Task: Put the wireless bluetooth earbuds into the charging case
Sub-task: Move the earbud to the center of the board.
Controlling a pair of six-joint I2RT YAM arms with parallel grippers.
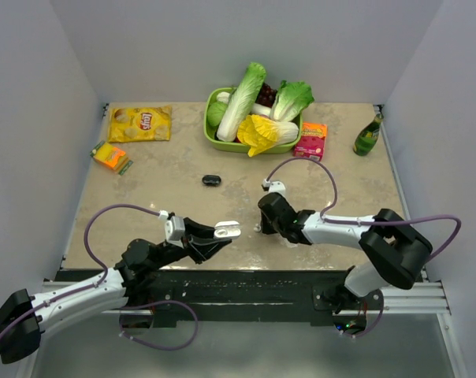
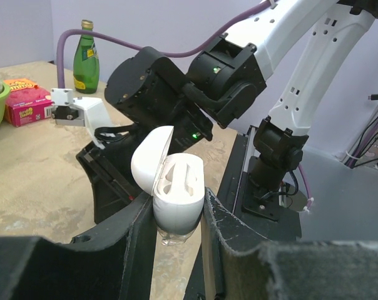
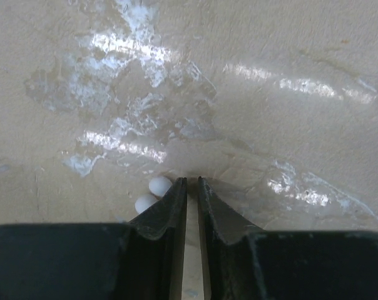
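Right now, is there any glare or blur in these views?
Right wrist view: strong white glare patches on the beige marbled tabletop. Left wrist view: the glossy white oval plastic charging case is sharp, the left gripper nearest the lens blurred. Top external view: even, soft shadows.

Your stock, top view: left arm point(image 1: 72, 298), lower left, white shells with black joint housings. Right arm point(image 1: 340, 230), lower right, same white and black, bulky black elbow. White camera block point(image 1: 174, 227) at each wrist.

Right wrist view: your right gripper point(image 3: 192, 184) has matte black tapered fingers point(image 3: 161, 215).

Left wrist view, upper half: purple cable point(image 2: 65, 59), and green lights point(image 2: 209, 70) on the black housings.
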